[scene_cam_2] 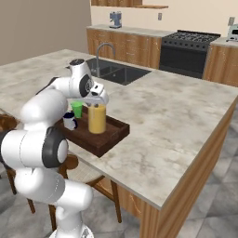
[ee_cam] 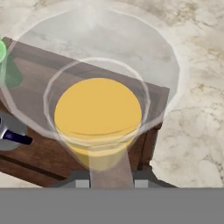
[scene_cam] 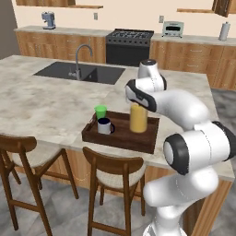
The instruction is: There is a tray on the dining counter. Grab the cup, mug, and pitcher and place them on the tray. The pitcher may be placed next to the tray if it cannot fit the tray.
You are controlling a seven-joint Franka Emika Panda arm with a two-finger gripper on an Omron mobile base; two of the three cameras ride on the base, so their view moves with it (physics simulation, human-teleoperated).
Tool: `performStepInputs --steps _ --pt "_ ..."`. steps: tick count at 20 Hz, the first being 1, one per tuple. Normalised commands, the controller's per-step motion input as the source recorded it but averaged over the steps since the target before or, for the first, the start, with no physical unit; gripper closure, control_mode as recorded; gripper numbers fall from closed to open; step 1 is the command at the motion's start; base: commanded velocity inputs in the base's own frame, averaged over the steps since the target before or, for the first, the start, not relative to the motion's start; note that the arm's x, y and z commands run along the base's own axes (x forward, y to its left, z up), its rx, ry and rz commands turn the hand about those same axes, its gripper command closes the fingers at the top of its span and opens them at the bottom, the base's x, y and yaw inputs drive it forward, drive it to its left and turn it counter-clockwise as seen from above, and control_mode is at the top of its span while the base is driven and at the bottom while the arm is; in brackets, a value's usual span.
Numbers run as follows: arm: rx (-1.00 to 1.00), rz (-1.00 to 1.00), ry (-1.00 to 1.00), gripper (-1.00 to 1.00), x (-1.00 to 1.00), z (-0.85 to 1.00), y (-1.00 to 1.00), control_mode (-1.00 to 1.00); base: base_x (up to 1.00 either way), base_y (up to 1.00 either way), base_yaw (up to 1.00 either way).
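Observation:
The dark brown tray (scene_cam: 120,139) (scene_cam_2: 110,139) (ee_cam: 41,162) lies on the dining counter (scene_cam: 41,101) (scene_cam_2: 176,116) near its front edge. On the tray's left part the green cup (scene_cam: 100,111) (scene_cam_2: 76,109) (ee_cam: 8,70) and the grey mug (scene_cam: 105,126) (scene_cam_2: 69,122) (ee_cam: 11,133) stand close together. The clear pitcher (scene_cam: 138,119) (scene_cam_2: 97,119) (ee_cam: 98,116) of orange liquid is upright over the tray's right half. My gripper (scene_cam: 138,106) (scene_cam_2: 98,103) (ee_cam: 111,181) comes down from above and is shut on the pitcher's handle at its rim. Whether the pitcher's base touches the tray I cannot tell.
A sink (scene_cam: 80,71) (scene_cam_2: 118,72) with a faucet (scene_cam: 78,57) is set in the counter behind the tray. Two wooden stools (scene_cam: 113,170) (scene_cam: 23,152) stand below the counter's front edge. A stove (scene_cam: 129,44) (scene_cam_2: 186,51) lines the back wall.

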Motion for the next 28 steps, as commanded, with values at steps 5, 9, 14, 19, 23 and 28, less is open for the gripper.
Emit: performStepInputs --steps 5,9,14,19,23,28 --pt "0.0 0.0 0.0 1.0 0.18 -0.27 0.04 -1.0 0.0 0.0 0.0" --pt "0.0 0.0 0.0 1.0 0.04 -0.18 0.0 -1.0 0.0 0.0 0.0" --pt "0.0 0.0 0.0 1.0 0.0 -0.24 0.0 -1.0 0.0 0.0 0.0" --pt "0.0 0.0 0.0 1.0 0.0 -0.15 0.0 -1.0 0.0 0.0 0.0" --pt "0.0 0.0 0.0 1.0 0.0 0.0 0.0 -1.0 0.0 0.0 0.0" --pt "0.0 0.0 0.0 1.0 0.0 0.0 0.0 -1.0 0.0 0.0 0.0"
